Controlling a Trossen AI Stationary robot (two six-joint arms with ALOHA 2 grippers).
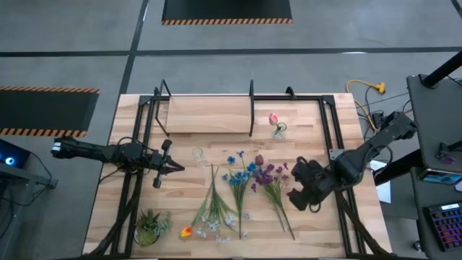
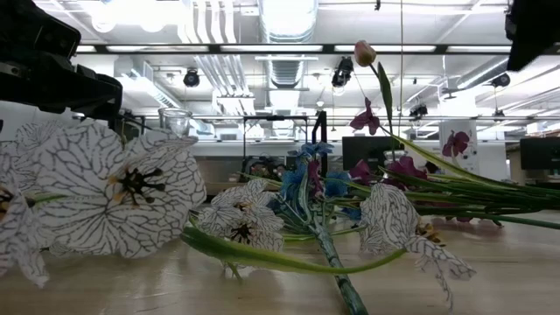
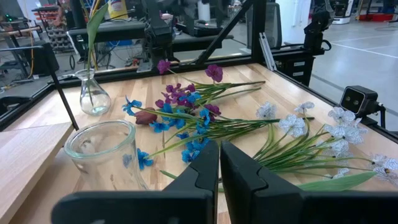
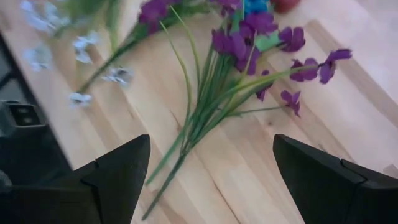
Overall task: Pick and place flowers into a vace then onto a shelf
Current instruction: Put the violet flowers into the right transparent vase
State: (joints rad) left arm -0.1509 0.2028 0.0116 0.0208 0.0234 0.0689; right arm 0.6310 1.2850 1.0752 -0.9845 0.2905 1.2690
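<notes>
Loose flowers lie on the table's middle: white ones [image 1: 214, 208], blue ones [image 1: 239, 173], purple ones [image 1: 271, 182] and an orange bloom [image 1: 186, 232]. An empty glass vase [image 1: 197, 154] stands upright in front of the shelf plank [image 1: 209, 114]. A small flask vase [image 1: 278, 131] beside the shelf holds a pink flower [image 1: 273, 118]. My left gripper [image 1: 177, 167] is shut, just left of the empty vase [image 3: 106, 155]. My right gripper [image 1: 291, 186] is open beside the purple bunch, and its fingers are high above the table, not yet around the purple stems [image 4: 199, 124].
A small spiky potted plant [image 1: 150, 225] stands at the near left corner. Black uprights [image 1: 251, 108] rise from the shelf plank, and black frame rails [image 1: 137, 180] run along both table sides. White blooms [image 2: 114, 188] lie close to the near edge.
</notes>
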